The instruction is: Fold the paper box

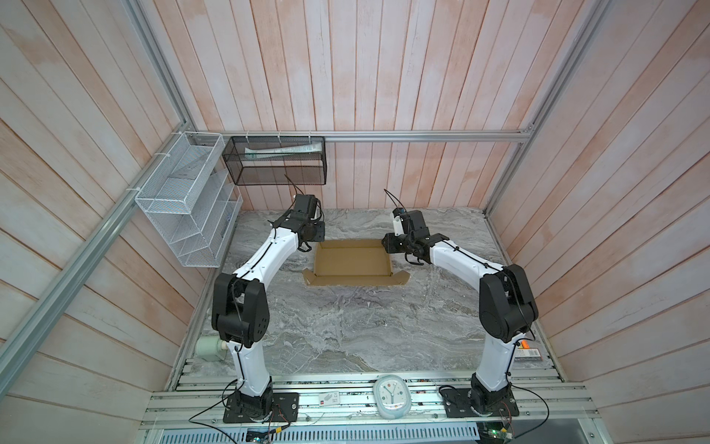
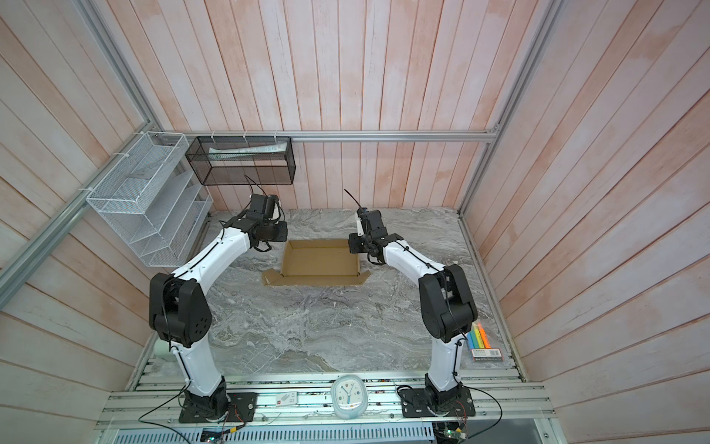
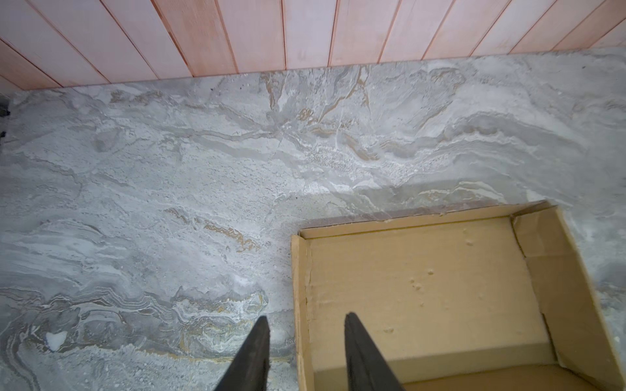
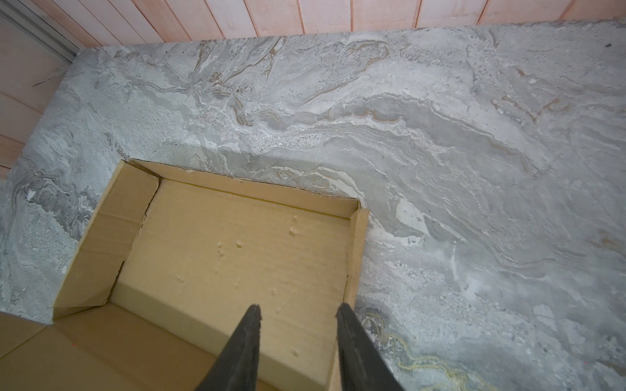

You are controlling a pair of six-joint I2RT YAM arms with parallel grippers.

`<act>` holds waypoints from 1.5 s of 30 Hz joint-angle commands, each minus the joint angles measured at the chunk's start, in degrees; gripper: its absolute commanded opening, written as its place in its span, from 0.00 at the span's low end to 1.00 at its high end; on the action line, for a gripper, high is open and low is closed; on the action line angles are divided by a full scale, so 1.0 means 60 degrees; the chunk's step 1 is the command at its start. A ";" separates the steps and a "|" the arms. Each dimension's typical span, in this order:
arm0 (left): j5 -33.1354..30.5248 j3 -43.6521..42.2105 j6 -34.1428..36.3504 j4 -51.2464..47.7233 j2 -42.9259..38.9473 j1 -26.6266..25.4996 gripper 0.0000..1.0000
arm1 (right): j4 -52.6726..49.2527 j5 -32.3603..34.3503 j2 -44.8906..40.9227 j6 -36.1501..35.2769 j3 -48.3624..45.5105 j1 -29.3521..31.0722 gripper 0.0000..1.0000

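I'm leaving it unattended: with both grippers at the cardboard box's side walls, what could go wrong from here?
The left gripper and right gripper each hang open above a thin side wall of the paper box; a crooked move down could bend a wall or drag the box along the marble tabletop. The lid flap stands up from the box's front edge, so folding it might just push the box away.

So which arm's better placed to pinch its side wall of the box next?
Left, marginally. The left gripper is open, with a side wall of the paper box lined up between its fingers. The right gripper, also open, has its outer finger over its wall, not past it.
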 commanded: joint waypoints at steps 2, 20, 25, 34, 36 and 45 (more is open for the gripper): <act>0.0052 -0.0111 -0.0206 -0.0321 -0.1053 0.0054 0.39 | 0.0364 -0.0256 -0.0426 -0.0051 -0.0236 0.0054 0.39; 0.0611 -0.3616 -0.2431 -0.1345 -0.6097 -0.0051 0.35 | 0.0180 -0.0849 -0.0810 -0.0693 -0.0066 0.0054 0.38; 0.0176 -0.4445 -0.3156 -0.1570 -0.7075 -0.0960 0.34 | 0.0178 -0.0875 -0.0996 -0.0774 -0.0225 0.0054 0.38; -0.1128 -0.5467 -0.5217 -0.2930 -0.8133 -0.2345 0.34 | 0.0007 -0.0945 -0.1308 -0.0993 -0.0474 0.0054 0.38; -0.1379 -0.5546 -0.5568 -0.3193 -0.8333 -0.2532 0.34 | 0.0027 -0.0948 -0.1363 -0.1023 -0.0531 0.0054 0.38; -0.1710 -0.6081 -0.6802 -0.3722 -0.8853 -0.3191 0.34 | 0.0092 -0.1124 -0.1473 -0.1074 -0.0792 0.0054 0.37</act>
